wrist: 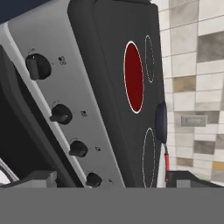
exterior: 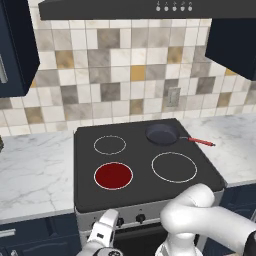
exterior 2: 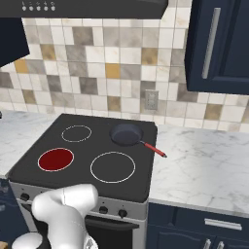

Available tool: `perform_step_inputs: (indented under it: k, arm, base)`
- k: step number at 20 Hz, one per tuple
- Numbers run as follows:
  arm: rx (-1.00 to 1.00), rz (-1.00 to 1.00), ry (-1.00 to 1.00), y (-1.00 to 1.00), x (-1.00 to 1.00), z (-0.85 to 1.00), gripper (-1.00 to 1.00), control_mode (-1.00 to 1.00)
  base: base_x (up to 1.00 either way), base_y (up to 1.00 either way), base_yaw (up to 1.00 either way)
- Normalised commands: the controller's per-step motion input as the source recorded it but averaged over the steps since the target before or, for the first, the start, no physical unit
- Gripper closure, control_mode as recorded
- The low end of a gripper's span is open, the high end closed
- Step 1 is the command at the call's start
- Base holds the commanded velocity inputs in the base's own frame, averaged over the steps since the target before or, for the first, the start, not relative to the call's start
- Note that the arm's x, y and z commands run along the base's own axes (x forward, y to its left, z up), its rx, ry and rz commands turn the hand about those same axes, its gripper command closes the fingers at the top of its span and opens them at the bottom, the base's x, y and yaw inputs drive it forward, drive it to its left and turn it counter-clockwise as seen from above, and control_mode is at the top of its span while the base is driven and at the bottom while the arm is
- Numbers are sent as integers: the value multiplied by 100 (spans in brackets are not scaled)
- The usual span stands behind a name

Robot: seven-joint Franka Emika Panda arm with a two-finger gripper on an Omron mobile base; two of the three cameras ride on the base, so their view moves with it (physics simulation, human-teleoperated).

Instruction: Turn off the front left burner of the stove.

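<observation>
The front left burner [exterior: 113, 175] glows red at the stove's [exterior: 140, 197] near left, while the gripper [wrist: 109, 177], fingertips spread apart and empty, hovers near the front-panel knobs [wrist: 61, 113].

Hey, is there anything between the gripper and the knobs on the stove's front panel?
Nothing visible. In the hand view the gripper faces the flat black stove's silver-grey front panel with its round black knobs across open space. The dark pan sits on a back burner.

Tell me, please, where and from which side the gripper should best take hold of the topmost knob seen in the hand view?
Probably the raised ridge of the topmost knob, one finger on each flat side, coming straight at the silver front panel of the stove: the knob stands out toward the camera.
</observation>
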Motion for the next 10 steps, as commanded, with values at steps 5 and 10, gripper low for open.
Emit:
perform_step_inputs:
  k: [5, 10]
  arm:
    - [0, -3, 0, 9, 26, 0, -100, -100]
    - [-1, -1, 0, 0, 7, -18, -100, -100]
  base:
    - [0, 0, 0]
    - [0, 0, 0]
